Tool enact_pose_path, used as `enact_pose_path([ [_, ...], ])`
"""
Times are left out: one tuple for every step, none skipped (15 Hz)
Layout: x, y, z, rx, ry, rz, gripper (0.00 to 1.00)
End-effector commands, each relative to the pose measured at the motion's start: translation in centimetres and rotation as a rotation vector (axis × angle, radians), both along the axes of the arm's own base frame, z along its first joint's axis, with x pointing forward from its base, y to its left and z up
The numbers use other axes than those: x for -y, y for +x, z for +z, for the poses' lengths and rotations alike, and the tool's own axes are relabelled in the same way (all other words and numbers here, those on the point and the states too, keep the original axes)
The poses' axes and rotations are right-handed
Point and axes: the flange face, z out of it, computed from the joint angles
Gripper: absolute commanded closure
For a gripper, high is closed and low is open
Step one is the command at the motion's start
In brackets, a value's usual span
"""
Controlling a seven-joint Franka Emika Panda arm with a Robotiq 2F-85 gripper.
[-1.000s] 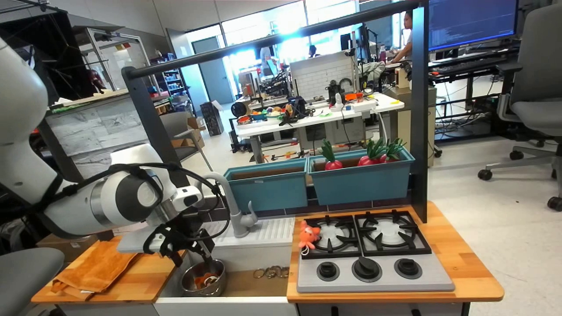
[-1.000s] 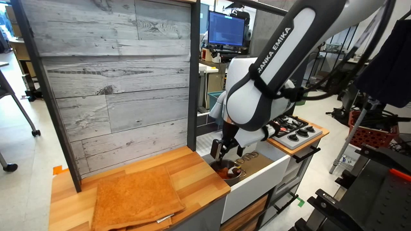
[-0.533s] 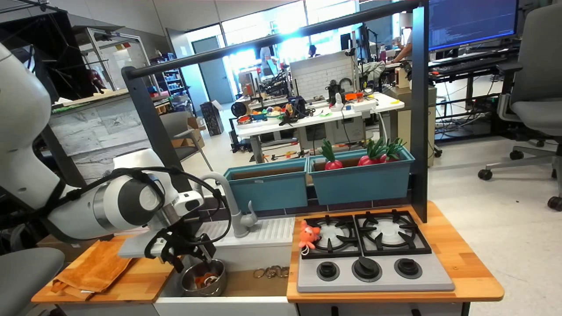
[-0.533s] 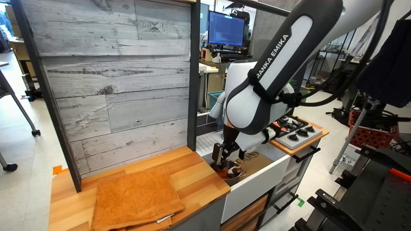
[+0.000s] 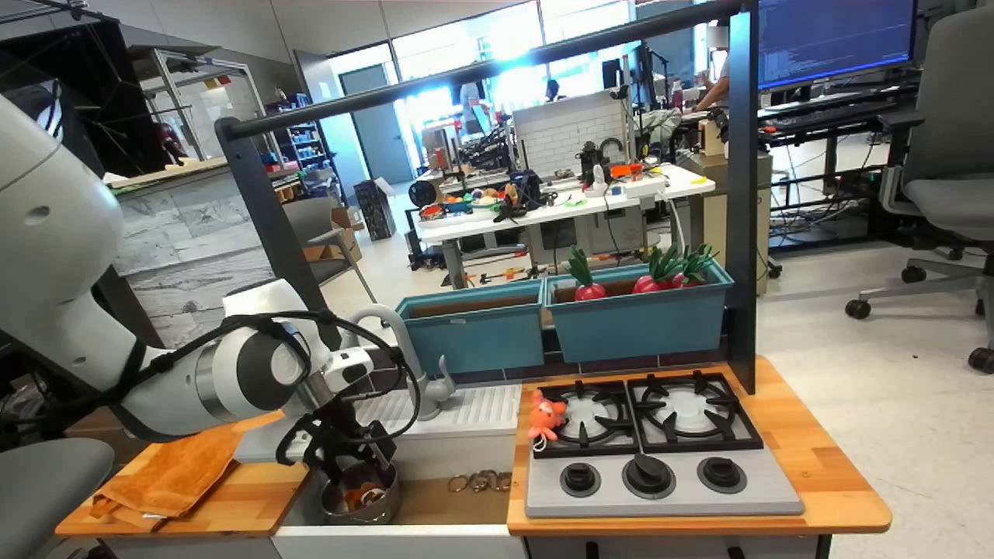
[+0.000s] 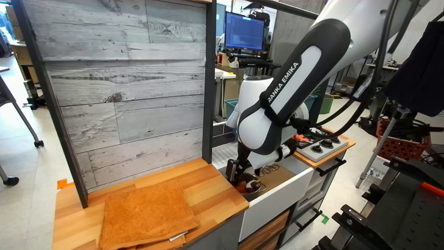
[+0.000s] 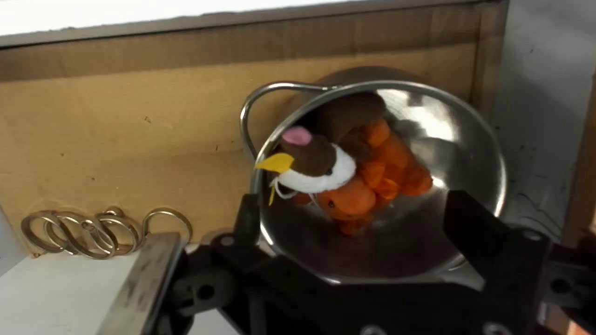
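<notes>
In the wrist view my gripper [image 7: 355, 200] stands open above a round steel pot [image 7: 499, 179] with looped handles, and nothing is between the pads. Two plush toys lie in the pot: a brown and white one [image 7: 314, 160] with a yellow tip and a pink ear, leaning on the rim, and an orange one [image 7: 351, 200] beside it. The left finger [image 7: 249, 211] is near the pot's left rim; the right finger [image 7: 470, 218] overlaps the right side in view. Both exterior views show the gripper [image 5: 361, 468] at the pot's mouth; contact with the rim cannot be made out.
Several metal rings [image 7: 84, 235] lie in the sink by the pot. Close by are the sink's front wall [image 6: 274, 205], the faucet [image 5: 408, 349] and an orange cloth [image 6: 149, 211] on the wooden counter. An orange plush [image 5: 547, 417] sits on the stove [image 5: 660, 497].
My arm has come down and shifted to the right in an exterior view, bringing the fingers lower to the pot's mouth. The jaws have stayed apart; pot and toys look unmoved.
</notes>
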Motion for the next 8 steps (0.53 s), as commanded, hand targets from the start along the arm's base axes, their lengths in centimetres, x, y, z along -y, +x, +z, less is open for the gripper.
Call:
enact_pose_path([
  [-0.8,1.4,-1.8,-0.008,-0.023,-0.029,0.00],
  [-1.1,1.4,-2.3,-0.015,-0.023,-0.032,0.00],
  [-1.2,1.5,-2.6,-0.017,-0.023,-0.034,0.00],
  [-1.3,1.6,-2.8,-0.022,-0.021,-0.033,0.01],
  [-1.6,1.8,-2.9,-0.023,-0.019,-0.032,0.12],
  [-1.7,1.9,-3.1,-0.028,-0.020,-0.032,0.25],
  [-1.8,2.0,-3.2,-0.031,-0.018,-0.032,0.27],
  [-2.0,2.1,-3.4,-0.033,-0.017,-0.034,0.33],
])
